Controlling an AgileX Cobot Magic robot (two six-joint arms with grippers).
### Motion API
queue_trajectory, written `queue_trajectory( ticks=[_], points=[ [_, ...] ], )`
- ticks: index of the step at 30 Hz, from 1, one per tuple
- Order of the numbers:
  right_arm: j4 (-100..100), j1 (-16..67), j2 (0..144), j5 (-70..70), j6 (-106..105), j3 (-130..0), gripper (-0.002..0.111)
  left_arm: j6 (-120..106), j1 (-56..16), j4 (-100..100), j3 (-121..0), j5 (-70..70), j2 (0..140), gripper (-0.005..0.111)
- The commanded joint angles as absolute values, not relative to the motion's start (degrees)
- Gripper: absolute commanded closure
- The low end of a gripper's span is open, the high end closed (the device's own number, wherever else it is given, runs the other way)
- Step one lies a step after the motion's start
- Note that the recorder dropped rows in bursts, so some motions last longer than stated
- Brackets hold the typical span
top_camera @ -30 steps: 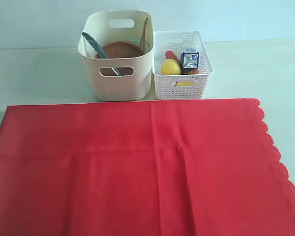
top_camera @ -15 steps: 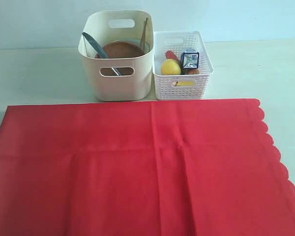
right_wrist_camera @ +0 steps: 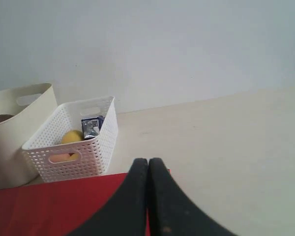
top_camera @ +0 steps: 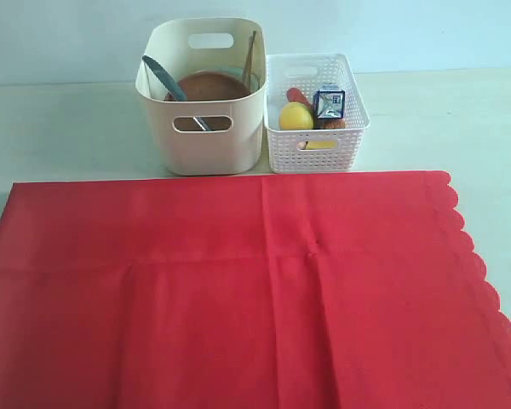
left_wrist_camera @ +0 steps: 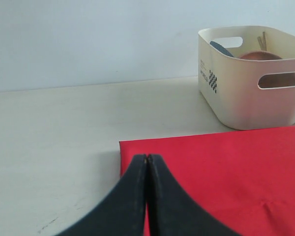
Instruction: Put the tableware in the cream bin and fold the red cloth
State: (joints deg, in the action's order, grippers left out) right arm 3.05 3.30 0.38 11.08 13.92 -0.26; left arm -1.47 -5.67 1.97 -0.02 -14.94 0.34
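Note:
The red cloth (top_camera: 238,290) lies spread flat over the table's front, its scalloped edge on the right. Behind it stands the cream bin (top_camera: 203,98), holding the reddish-brown plate (top_camera: 211,86), a grey utensil handle (top_camera: 163,77) and the wooden chopsticks (top_camera: 250,55). Neither arm shows in the exterior view. My left gripper (left_wrist_camera: 147,158) is shut and empty above the red cloth (left_wrist_camera: 221,172) near its far left corner, with the cream bin (left_wrist_camera: 250,78) beyond. My right gripper (right_wrist_camera: 148,161) is shut and empty above the red cloth (right_wrist_camera: 54,206) at its far right corner.
A white perforated basket (top_camera: 317,115) stands right of the cream bin, holding a lemon (top_camera: 295,116) and a blue-white milk carton (top_camera: 329,102). It shows again as the white basket (right_wrist_camera: 71,142) in the right wrist view. Bare table (top_camera: 60,128) lies beside both containers.

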Motion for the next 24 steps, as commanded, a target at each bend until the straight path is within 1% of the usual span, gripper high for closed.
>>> queue_trajectory(
  ticks=[1,9,24],
  points=[
    [3.6,2.0,0.0,13.1,13.1,0.0,0.108,-1.2,-5.9,2.2,0.0,-14.7,0.0,0.104],
    [3.6,2.0,0.0,14.3,6.2,0.0,0.108,-1.2,-5.9,2.2,0.0,-14.7,0.0,0.104],
    [3.4,2.0,0.0,16.1,5.6,0.0,0.108,-1.2,-5.9,2.2,0.0,-14.7,0.0,0.104]
  ],
)
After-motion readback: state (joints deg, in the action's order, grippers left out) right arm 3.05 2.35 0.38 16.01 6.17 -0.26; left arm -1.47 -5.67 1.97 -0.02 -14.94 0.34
